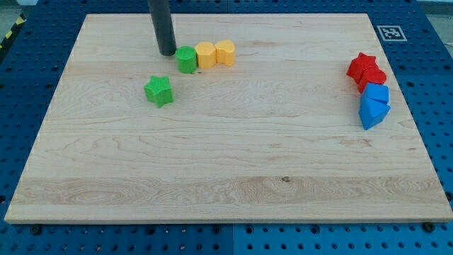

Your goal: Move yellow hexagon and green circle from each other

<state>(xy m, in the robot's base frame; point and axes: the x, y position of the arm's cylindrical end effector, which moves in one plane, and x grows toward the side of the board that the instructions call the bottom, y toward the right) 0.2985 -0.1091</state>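
- Camera view takes in the wooden board (226, 163), which fills nearly the whole picture on a blue pegboard table (439, 85).
- At the board's 3 o'clock edge sits a tight cluster well apart from my work: a red star (363, 65) with another red block (374, 77) touching it, and under them a blue cube-like block (376, 93) and a blue wedge-like block (372, 113).
- Near the board's 11 o'clock a short row runs along the 9-to-3 line: green circle (186, 59), then yellow hexagon (205, 54) touching it at its 3 o'clock, then a second yellow block (225, 52) touching that one; its shape I cannot make out.
- A green star (159, 91) lies alone at about 7 o'clock from the green circle, near but apart.
- I carry no pincer, so nothing opens, closes or grips: only a dark rod whose end, my tip (167, 54), rests just beside the green circle at its 9 o'clock, touching or nearly so.
- The relation that matters: circle and hexagon both lie at 3 o'clock from my tip, in line, so I judge a straight push that way would drive them together; I need to come in across the row instead.
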